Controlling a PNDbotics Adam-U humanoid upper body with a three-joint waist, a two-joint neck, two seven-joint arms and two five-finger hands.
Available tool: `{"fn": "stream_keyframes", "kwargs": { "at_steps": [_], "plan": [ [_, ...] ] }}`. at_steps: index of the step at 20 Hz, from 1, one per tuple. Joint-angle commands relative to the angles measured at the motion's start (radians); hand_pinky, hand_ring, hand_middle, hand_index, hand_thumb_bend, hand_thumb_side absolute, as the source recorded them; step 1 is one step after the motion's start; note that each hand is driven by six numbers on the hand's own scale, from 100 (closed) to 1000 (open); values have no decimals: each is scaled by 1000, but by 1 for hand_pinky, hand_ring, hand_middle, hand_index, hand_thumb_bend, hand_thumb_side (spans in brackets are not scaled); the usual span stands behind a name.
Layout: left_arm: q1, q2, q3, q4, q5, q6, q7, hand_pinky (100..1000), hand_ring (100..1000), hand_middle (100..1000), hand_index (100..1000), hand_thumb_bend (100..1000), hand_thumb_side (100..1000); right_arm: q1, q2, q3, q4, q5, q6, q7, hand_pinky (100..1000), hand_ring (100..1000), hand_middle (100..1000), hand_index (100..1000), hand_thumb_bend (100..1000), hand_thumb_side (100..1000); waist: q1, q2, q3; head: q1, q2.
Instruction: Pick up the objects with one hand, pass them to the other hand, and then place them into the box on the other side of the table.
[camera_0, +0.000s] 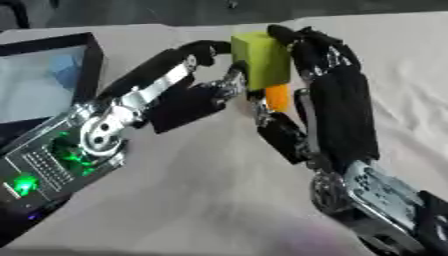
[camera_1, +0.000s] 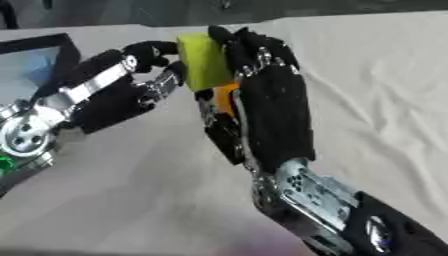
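Presently the yellow-green block (camera_0: 261, 60), orange piece (camera_0: 277, 96) beneath it, sits pinched in the right robot hand (camera_0: 337, 95) with the left robot hand (camera_0: 188, 95) closing on it above the worktop (camera_0: 201, 200); early release risks a drop short of the box (camera_0: 44, 80).

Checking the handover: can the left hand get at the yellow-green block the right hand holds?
Probably yes. The left hand already has its fingers against the near side of the yellow-green block, which the right hand holds above the table; nothing lies between them.
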Motion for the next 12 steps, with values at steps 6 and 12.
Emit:
{"fn": "stream_keyframes", "kwargs": {
  "at_steps": [6,12],
  "plan": [
    [-12,8,-3,-11,62,-54,-85,1000,967,958,979,100,1000,-9,-18,-5,-21,-5,110,-126,754,649,583,558,100,100,14,-2,-2,1,-2],
    [-12,10,1,-11,62,-65,-110,1000,967,957,978,100,1000,-9,-17,-8,-21,-1,104,-122,754,649,583,559,100,100,14,-3,-3,0,-1]
  ]
}}
